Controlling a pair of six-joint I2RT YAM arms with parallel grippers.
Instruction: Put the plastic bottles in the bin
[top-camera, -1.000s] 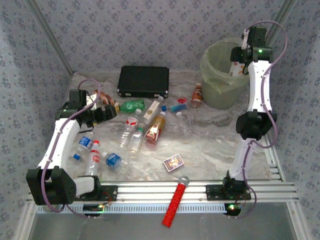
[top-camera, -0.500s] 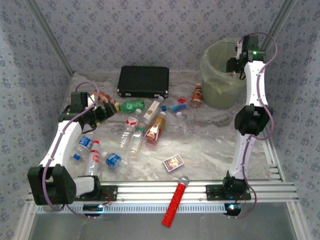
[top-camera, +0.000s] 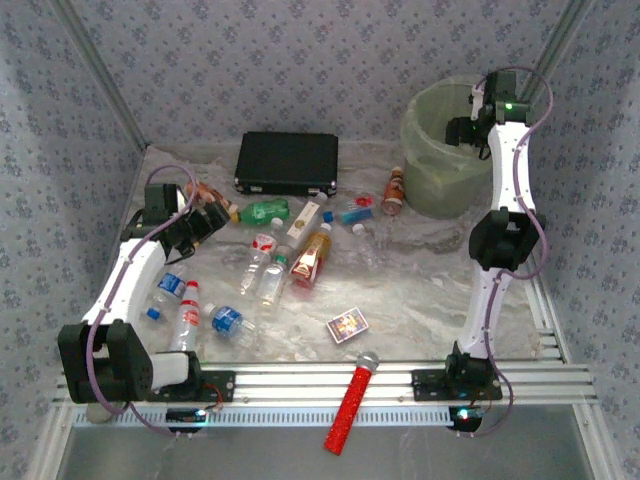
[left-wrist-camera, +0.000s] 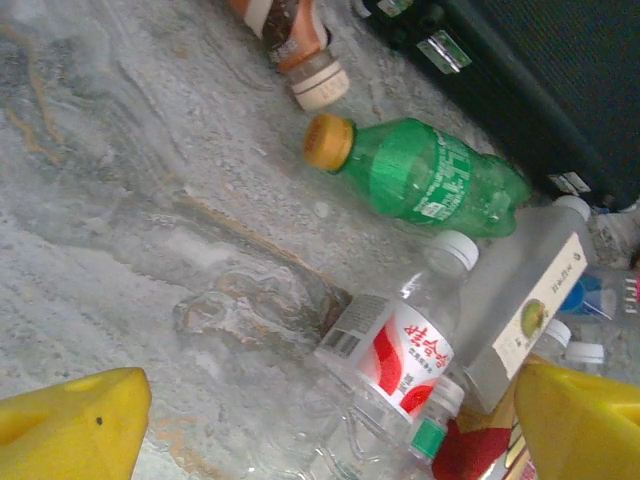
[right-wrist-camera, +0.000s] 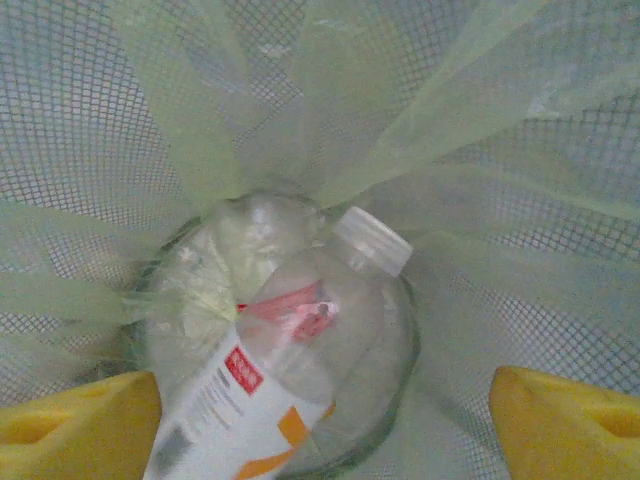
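Seen from above, a marbled worktop (top-camera: 420, 290) carries a scatter of small plastic bottles between two robot arms. The bin (top-camera: 430, 170), a pale yellow-green bucket lined with a thin bag, stands in the far right corner. The right gripper (top-camera: 462, 131) hangs over its mouth. In the right wrist view the gripper (right-wrist-camera: 325, 420) points down at a slant into the bin (right-wrist-camera: 100, 120), its yellow fingers set wide apart at the lower corners. A clear bottle (right-wrist-camera: 300, 340) with a white cap and a red and orange label lies below them inside the bag, close to the left finger and clear of the right one.

The left gripper (top-camera: 210, 218) hovers low near the left edge of the worktop. In the left wrist view this gripper (left-wrist-camera: 325, 425) is spread wide and holds nothing. A green bottle (left-wrist-camera: 430, 180) with an orange cap lies on its side ahead of it. A clear bottle with a red label (left-wrist-camera: 390, 350) lies nearer, between the fingers and closer to the right one. An orange-brown bottle (left-wrist-camera: 290, 30) lies beyond both.

A black case (top-camera: 287, 162) sits near the far edge, a patterned card box (top-camera: 347, 324) lies towards the near edge, and a red microphone (top-camera: 352, 400) rests over the near edge
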